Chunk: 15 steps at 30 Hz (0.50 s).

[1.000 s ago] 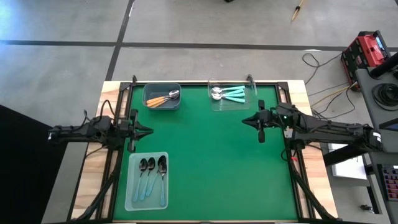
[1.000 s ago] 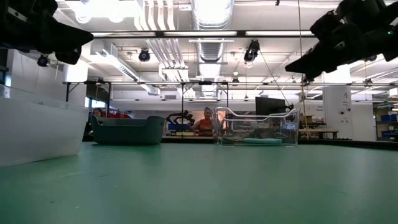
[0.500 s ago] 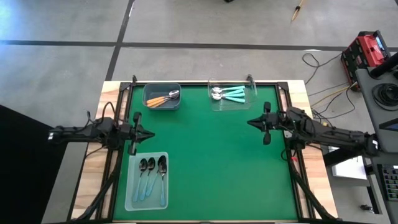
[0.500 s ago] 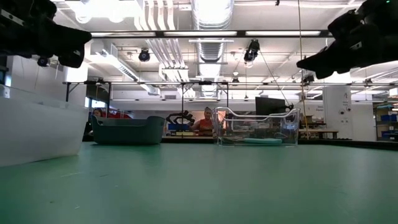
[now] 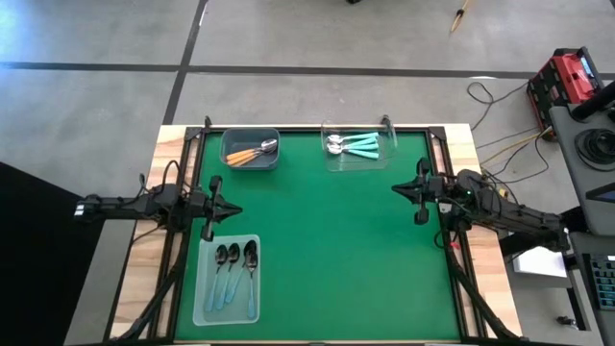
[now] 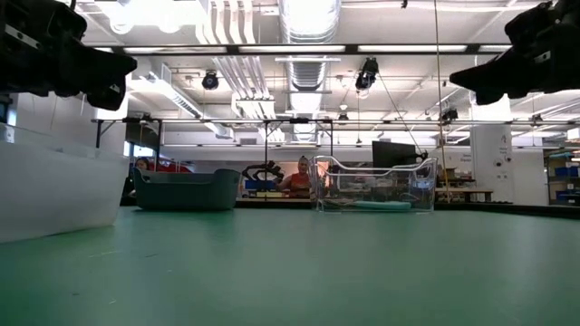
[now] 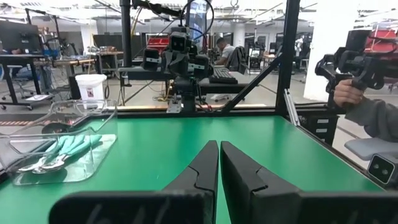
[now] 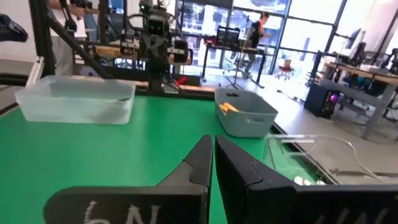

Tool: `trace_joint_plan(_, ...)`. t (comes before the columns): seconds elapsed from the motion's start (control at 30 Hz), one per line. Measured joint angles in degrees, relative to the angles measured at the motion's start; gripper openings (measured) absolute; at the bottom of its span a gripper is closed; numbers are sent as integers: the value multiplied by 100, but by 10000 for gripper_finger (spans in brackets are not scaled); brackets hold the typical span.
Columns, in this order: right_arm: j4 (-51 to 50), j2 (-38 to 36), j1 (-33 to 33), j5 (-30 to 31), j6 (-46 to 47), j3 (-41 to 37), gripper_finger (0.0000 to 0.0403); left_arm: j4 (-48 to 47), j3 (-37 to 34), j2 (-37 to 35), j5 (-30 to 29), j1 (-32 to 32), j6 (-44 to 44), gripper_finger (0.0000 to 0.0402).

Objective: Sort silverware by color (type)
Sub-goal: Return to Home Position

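Observation:
The silverware lies sorted in three bins. Orange-handled spoons are in a grey bin at the far left. Teal-handled spoons rest in a clear tray at the far middle. Dark spoons with light-blue handles lie in a frosted bin near the front left. My left gripper hovers shut at the table's left side, above the mat. My right gripper hovers shut at the right side. Both point level toward the table's middle, and both are bare.
Bare green mat fills the space between the two grippers. A black frame borders the table. In the left wrist view, a person's hand holding a device shows beyond the table's right edge.
My right gripper has drawn back toward the table's right edge, still shut and level. My left gripper has sunk a little at the left side. The spoons and bins have stayed where they were.

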Motion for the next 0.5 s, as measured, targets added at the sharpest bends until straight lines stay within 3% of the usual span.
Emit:
trace_joint_plan(0.23,-624,-628,0,129,8,-8,9,3,0,8,-1,-1,11,0)
trace_joint_plan(0.5,-648,-625,-2,281,-27,-161,9,-1,0,41,-2,-1,82,0)
